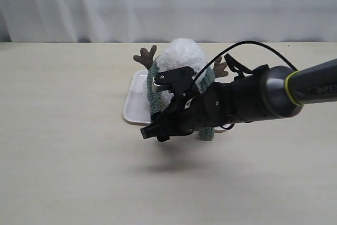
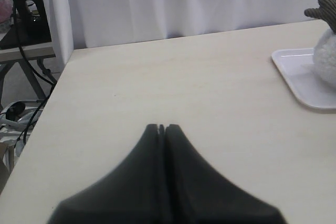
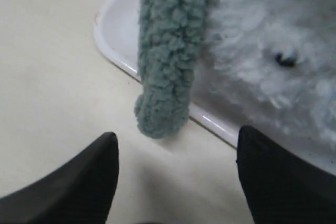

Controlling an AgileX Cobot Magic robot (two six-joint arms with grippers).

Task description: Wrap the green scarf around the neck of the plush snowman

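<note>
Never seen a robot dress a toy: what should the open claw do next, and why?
Probably ease the right gripper forward and close on the end of the green scarf: it hangs loose over the tray rim, right before the open jaws.

Lab: white curtain (image 1: 168, 3), pale table (image 1: 63, 156)
</note>
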